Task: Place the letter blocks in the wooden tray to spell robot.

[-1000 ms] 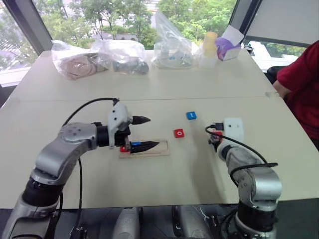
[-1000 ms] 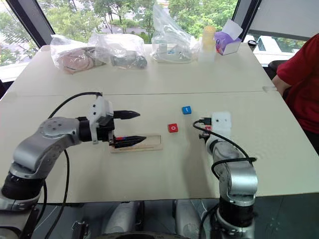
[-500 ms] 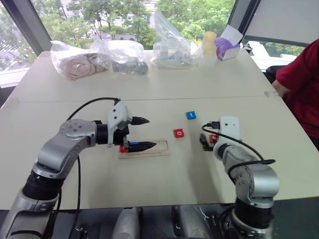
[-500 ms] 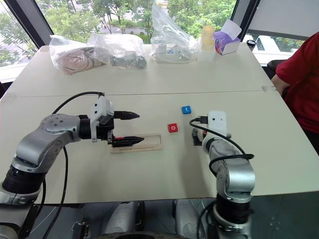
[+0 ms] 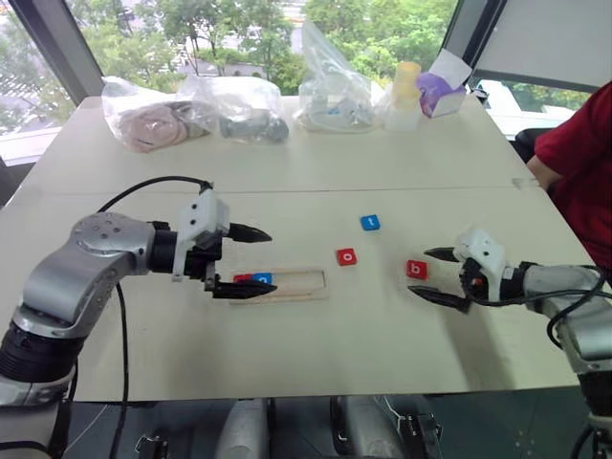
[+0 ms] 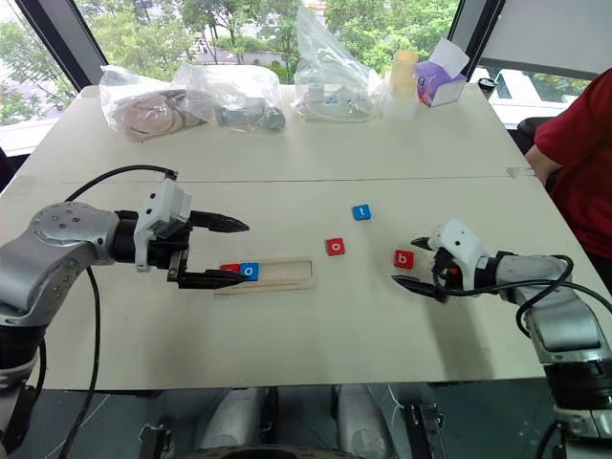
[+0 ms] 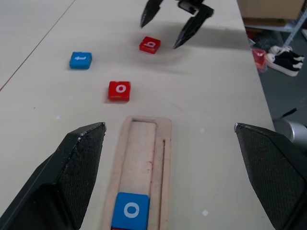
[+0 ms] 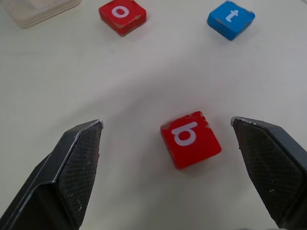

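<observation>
The wooden tray lies flat on the counter. Its long side runs from 9 o'clock to 3 o'clock in the head view. A red block and a blue o block sit side by side at its 9 o'clock end. The rest of the tray is bare.

The left gripper hangs over that end with its fingers spread wide, holding nothing.

A red o block lies near the tray's 3 o'clock end. A blue t block lies at about 1 o'clock from it. A red b block lies farther toward 3 o'clock. The right gripper is just beside the b block, its fingers apart and empty.
</observation>
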Robot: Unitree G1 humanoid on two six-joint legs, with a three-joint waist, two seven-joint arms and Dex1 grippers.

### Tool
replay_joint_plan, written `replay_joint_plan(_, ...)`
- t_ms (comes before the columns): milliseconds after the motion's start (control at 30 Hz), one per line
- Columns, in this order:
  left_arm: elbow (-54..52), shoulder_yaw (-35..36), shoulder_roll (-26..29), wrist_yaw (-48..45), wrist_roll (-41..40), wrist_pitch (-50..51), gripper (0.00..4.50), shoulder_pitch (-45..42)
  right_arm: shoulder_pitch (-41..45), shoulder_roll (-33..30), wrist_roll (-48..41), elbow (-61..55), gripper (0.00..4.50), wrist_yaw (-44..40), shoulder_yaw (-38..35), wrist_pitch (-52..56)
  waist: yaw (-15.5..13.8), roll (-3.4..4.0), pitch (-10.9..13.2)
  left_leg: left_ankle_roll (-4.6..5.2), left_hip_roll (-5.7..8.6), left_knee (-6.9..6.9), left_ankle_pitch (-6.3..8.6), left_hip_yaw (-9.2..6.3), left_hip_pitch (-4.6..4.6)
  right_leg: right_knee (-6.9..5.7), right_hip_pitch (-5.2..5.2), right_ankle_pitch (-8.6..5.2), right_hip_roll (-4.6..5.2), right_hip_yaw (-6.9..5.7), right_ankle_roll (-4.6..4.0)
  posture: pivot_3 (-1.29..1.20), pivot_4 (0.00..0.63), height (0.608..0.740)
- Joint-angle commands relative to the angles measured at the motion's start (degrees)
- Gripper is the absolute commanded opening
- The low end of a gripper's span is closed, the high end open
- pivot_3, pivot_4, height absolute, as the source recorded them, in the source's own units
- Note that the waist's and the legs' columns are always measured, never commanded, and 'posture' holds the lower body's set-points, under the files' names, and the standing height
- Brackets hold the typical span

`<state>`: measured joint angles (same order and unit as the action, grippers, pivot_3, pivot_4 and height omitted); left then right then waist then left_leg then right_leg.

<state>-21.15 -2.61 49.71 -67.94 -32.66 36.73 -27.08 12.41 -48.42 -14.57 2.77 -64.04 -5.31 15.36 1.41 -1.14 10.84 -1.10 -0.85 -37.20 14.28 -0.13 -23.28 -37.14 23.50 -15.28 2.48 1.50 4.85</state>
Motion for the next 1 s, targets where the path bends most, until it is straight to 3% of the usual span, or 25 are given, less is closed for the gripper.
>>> replay_joint_plan(33,-1.1,1.0,-0.1,1.4,-0.2,0.0,4.50,-0.4,2.5,0.4,0.5,6.9,4.44,-3.1,0.7,-7.4,-0.1,0.00,0.0,0.00,0.00,-0.02,0.00,-0.01,0.01,-0.01,-0.02,0.00,-0.01,0.00,-0.01,0.00,0.150,0.740)
replay_joint_plan(333,1.5,3.6,1.7,3.5,0.9,-0.5,4.50,1.3,8.1,4.3,2.7,19.7,4.44,-4.6,4.3,-15.5,-0.2,0.02,0.0,-0.01,-0.02,0.00,0.00,-0.04,0.02,-0.04,-0.01,0.06,-0.02,-0.01,0.10,0.00,0.150,0.740)
replay_joint_plan(433,2.5,3.8,2.3,3.5,1.5,-0.7,4.50,2.1,11.2,5.4,4.0,25.6,3.70,-5.5,5.4,-18.1,-0.3,0.04,0.0,-0.03,-0.03,-0.02,-0.02,-0.03,0.08,-0.07,-0.05,0.07,-0.02,-0.01,0.08,0.00,0.150,0.740)
replay_joint_plan(600,2.5,5.3,4.2,3.2,1.5,-0.9,4.50,3.9,12.0,5.3,4.5,27.6,1.21,-7.6,6.5,-19.6,-0.4,0.03,0.0,-0.03,-0.07,-0.02,-0.02,-0.04,0.07,-0.07,-0.06,0.07,0.03,-0.01,0.08,0.00,0.150,0.740)
replay_joint_plan(733,2.1,6.6,4.9,3.4,1.0,-0.4,4.50,5.2,12.9,5.6,4.2,25.2,1.22,-7.3,6.6,-17.4,-0.4,0.04,0.0,-0.03,-0.06,-0.03,-0.02,-0.04,0.07,-0.07,-0.08,0.07,0.05,-0.01,0.07,0.00,0.150,0.740)
replay_joint_plan(933,1.6,8.9,8.0,2.1,0.7,-0.1,4.50,9.8,17.6,12.5,-4.4,0.9,1.22,-4.5,9.8,2.7,0.9,0.13,0.1,-0.04,-0.12,0.01,-0.02,-0.18,0.11,-0.33,0.06,0.08,0.02,0.03,0.08,0.00,0.150,0.740)
replay_joint_plan(1000,0.9,10.0,8.7,2.3,0.5,-0.1,4.50,11.4,19.3,16.3,-2.9,-2.6,1.22,-1.7,13.0,5.0,1.0,0.13,0.1,-0.04,-0.15,0.03,-0.02,-0.26,0.12,-0.40,0.09,0.08,-0.01,0.01,0.08,0.00,0.150,0.740)
